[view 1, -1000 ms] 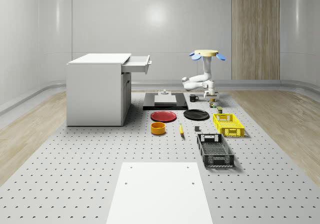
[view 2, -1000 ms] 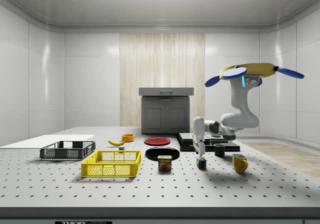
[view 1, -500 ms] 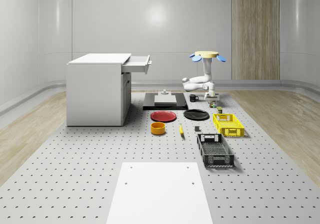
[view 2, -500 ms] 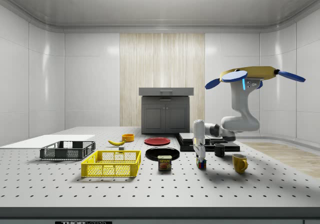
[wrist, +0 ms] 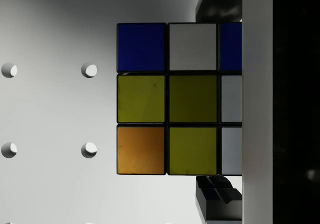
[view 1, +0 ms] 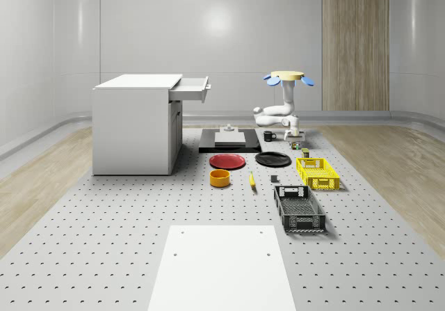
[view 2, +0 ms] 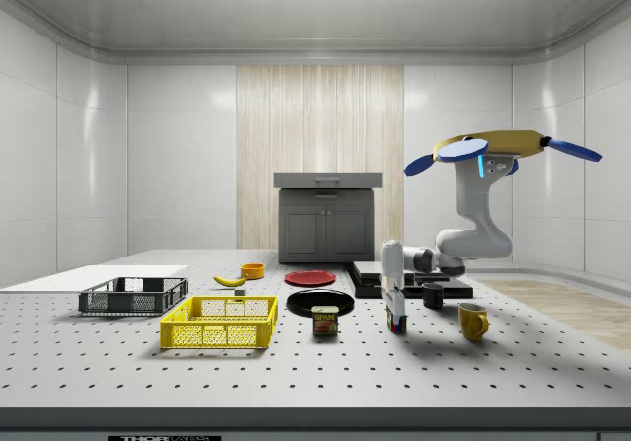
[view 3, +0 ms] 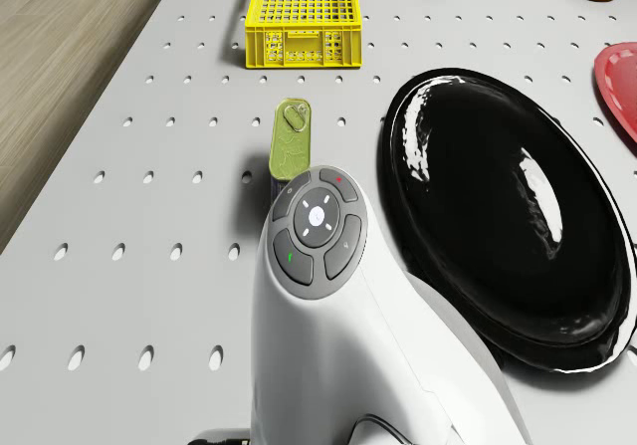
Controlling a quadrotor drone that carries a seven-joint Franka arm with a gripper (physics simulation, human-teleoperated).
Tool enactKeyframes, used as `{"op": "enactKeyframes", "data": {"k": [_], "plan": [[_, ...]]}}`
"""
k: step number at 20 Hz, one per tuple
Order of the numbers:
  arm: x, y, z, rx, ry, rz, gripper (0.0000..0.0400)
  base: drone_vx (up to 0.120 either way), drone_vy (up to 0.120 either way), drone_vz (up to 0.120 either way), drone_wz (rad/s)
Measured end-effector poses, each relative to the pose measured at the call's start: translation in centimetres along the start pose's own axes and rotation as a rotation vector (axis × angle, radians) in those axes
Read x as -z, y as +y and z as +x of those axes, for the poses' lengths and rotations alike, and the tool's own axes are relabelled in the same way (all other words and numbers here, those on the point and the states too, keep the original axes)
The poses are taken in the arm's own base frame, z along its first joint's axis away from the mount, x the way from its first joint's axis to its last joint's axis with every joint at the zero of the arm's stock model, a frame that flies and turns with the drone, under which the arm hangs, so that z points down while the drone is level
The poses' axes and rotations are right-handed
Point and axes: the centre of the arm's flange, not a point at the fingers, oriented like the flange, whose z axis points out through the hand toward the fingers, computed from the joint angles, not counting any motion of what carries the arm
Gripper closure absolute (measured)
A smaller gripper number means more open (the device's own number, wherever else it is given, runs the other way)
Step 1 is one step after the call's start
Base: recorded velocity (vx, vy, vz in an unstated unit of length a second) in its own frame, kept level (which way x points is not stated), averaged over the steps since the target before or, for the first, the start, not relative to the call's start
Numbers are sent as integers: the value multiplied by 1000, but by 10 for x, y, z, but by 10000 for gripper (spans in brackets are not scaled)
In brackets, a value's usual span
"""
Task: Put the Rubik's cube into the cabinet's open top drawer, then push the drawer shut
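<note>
Multicoloured Rubik's cube (wrist: 167,98) sits on the grey perforated table (view 1: 104,220), directly under the white two-finger gripper (view 2: 395,315). In the wrist view the cube's top face shows blue, white, olive-yellow and orange tiles, with dark finger parts (wrist: 220,204) at two opposite edges of the cube, so the claw brackets it. Can't tell if the pads actually touch it, so grip state unknown. In the side view the gripper points straight down, tips right at the cube (view 2: 396,325). Yellow-bodied drone with blue rotors (view 2: 493,147) hovers above the table's far right in the whole-scene view, white arm folded down beneath it. Olive-green tin can (view 3: 292,139) stands just beside the cube, glossy black plate (view 3: 508,206) next to that. White cabinet (view 1: 135,124) is well apart, its top drawer (view 1: 191,88) pulled open.
</note>
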Motion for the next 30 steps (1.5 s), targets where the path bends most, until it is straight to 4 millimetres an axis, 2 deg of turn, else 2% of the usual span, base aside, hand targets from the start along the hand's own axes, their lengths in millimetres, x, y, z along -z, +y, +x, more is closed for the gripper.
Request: {"op": "enactKeyframes", "data": {"k": [9, 13, 20, 27, 30], "plan": [[-10, 4, -3, 0, 0, 0, 0, 0, 0, 0, 0], [-12, 4, -4, 0, 0, 0, 47, 0, 0, 0, 0], [-13, 4, -4, 0, 0, 0, 70, 0, 0, 0, 0], [10, 4, -4, 0, -2, 1, 76, 0, 0, 6, 0], [23, 4, -4, 0, -3, 2, 77, 13, -27, 120, 0]]}}
